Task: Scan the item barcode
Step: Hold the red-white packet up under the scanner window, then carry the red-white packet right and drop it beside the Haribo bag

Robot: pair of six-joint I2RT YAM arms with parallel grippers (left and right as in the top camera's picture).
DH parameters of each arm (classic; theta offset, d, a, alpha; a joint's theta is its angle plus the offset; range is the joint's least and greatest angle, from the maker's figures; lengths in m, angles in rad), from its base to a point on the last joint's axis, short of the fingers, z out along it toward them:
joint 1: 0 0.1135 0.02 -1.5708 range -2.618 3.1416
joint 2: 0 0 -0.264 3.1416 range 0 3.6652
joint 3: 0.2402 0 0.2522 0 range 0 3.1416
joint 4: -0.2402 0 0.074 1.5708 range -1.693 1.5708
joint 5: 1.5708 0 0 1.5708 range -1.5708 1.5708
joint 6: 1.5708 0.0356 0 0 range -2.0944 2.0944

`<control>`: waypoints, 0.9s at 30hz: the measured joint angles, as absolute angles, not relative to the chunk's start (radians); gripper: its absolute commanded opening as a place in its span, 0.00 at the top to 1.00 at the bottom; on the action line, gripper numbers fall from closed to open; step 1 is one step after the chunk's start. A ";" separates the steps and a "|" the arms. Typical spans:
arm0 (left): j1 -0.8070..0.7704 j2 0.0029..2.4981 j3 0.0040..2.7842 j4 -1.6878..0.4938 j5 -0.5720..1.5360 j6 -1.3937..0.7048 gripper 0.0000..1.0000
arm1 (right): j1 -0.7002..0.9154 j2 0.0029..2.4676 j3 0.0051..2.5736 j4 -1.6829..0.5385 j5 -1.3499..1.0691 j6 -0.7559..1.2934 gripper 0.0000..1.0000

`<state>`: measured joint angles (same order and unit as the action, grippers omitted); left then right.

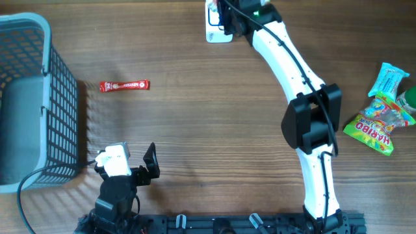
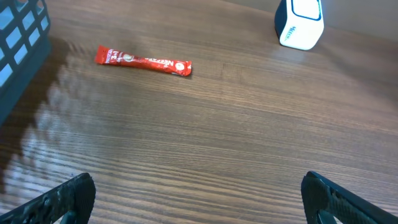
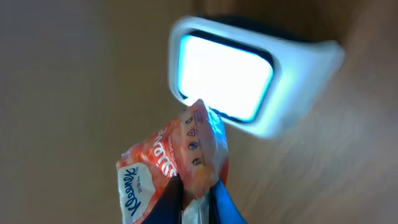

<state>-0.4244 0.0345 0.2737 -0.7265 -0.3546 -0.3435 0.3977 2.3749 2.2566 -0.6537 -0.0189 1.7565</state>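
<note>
**Scan step in hand**

We find the right tool (image 3: 196, 200) clamped on the tissue packet (image 3: 177, 158), held just before the lit window of the scanner (image 3: 227, 78) at 12 o'clock. Left tool (image 2: 199, 200), at 7 o'clock, stands apart, idle. Next, we judge: carry the packet to the right, away from that window, and let it go.

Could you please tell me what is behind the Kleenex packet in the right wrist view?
The barcode scanner, window glowing, on the wooden table. The Kleenex packet hides part of the scanner's lower rim.
</note>
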 measured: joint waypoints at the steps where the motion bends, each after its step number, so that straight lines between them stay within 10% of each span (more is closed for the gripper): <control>1: -0.424 0.035 0.274 -0.727 -0.355 -0.344 0.00 | 0.404 2.375 2.257 -0.675 -0.027 1.829 0.96; 17: -0.424 0.035 0.274 -0.727 -0.355 -0.344 0.00 | 0.380 2.501 2.266 -0.510 -0.105 2.057 0.95; 27: -0.424 0.034 0.274 -0.727 -0.355 -0.344 0.00 | 0.352 2.137 2.275 -1.354 0.393 2.057 0.95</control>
<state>-0.4244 0.0341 0.2737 -0.7265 -0.3546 -0.3435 0.3519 2.1368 2.2749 -1.3537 0.3935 2.0567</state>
